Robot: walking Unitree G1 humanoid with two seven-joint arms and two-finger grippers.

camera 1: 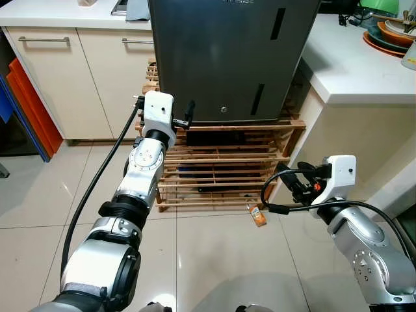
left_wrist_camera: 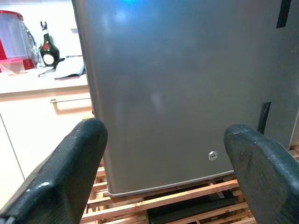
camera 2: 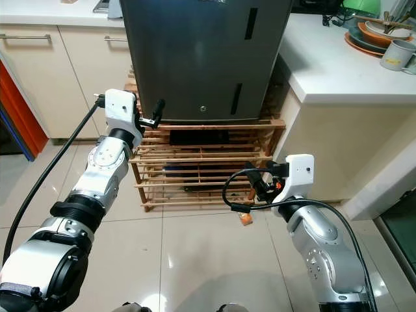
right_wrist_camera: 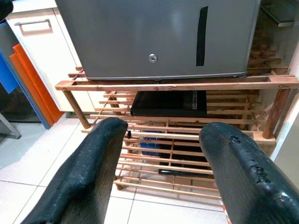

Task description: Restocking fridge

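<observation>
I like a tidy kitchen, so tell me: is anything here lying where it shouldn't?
Yes. A small orange bottle lies tipped over on the floor tiles, just in front of the wooden rack under the closed fridge. Nothing looks spilled around it.

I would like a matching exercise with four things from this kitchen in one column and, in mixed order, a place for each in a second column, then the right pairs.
Things:
1. fridge
2. bottle
3. plates
4. left claw

Places:
A. on the floor tiles beside the rack
B. on the white counter at the right
C. on top of the wooden rack
D. raised before the lower left part of the fridge door

Pairs: 1-C, 2-A, 3-B, 4-D
</observation>
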